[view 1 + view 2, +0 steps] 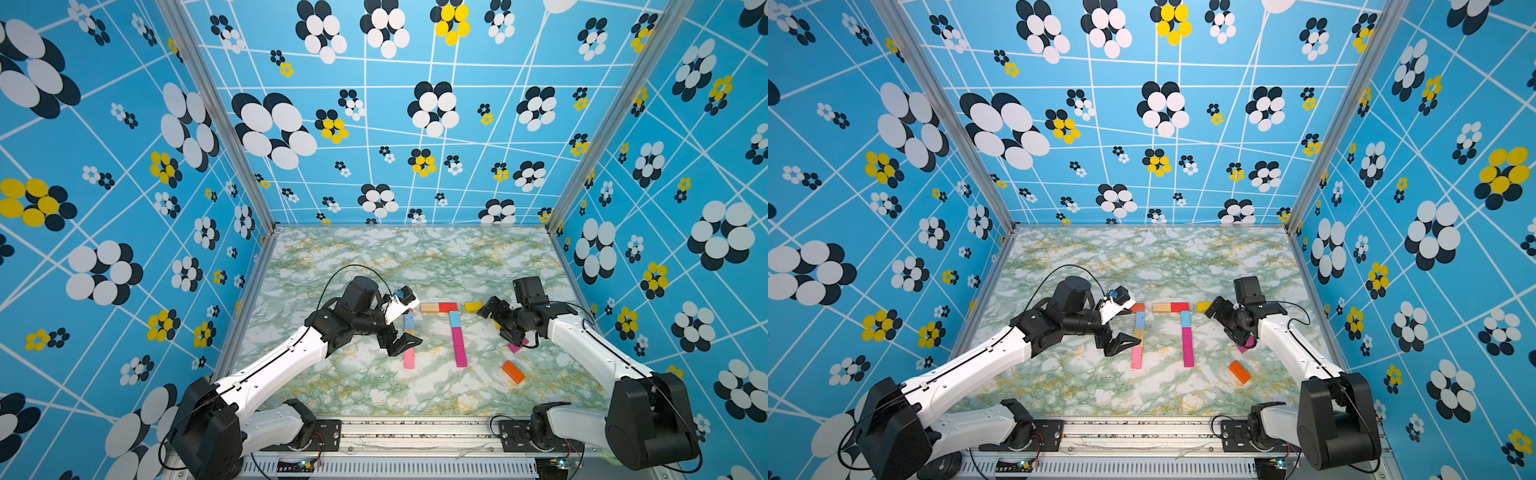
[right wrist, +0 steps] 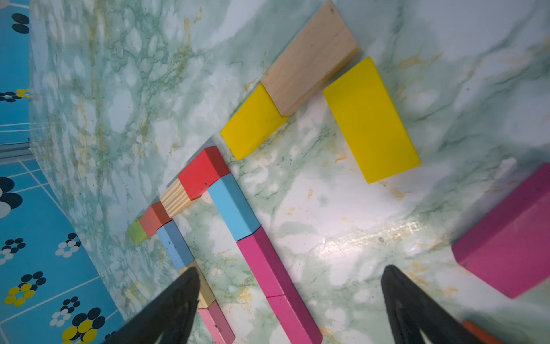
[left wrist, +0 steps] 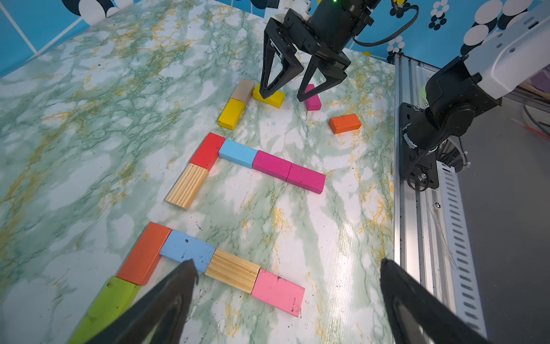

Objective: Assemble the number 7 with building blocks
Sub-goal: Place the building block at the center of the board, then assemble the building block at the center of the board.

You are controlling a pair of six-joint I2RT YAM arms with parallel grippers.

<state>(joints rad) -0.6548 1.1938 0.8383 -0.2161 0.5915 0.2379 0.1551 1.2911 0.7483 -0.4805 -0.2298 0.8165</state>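
Note:
Two five-block number 7 figures lie flat. One runs green, orange, blue, wood, pink (image 3: 278,293). The other has a wood and red bar (image 1: 448,307) with a light-blue and magenta stem (image 1: 459,345). Beyond them a yellow block (image 2: 256,122) and a plain wood block (image 2: 309,59) lie end to end, and a second yellow block (image 2: 370,119) lies beside them at an angle. My left gripper (image 1: 405,344) hovers open beside the pink-ended stem, holding nothing. My right gripper (image 3: 282,96) stands open and empty, one fingertip over the second yellow block, the other by a loose magenta block (image 3: 313,102).
A loose orange block (image 1: 513,372) lies near the front right of the marble table (image 1: 415,257). An aluminium rail (image 1: 415,432) with both arm bases runs along the front edge. Patterned blue walls close in the left, right and back sides.

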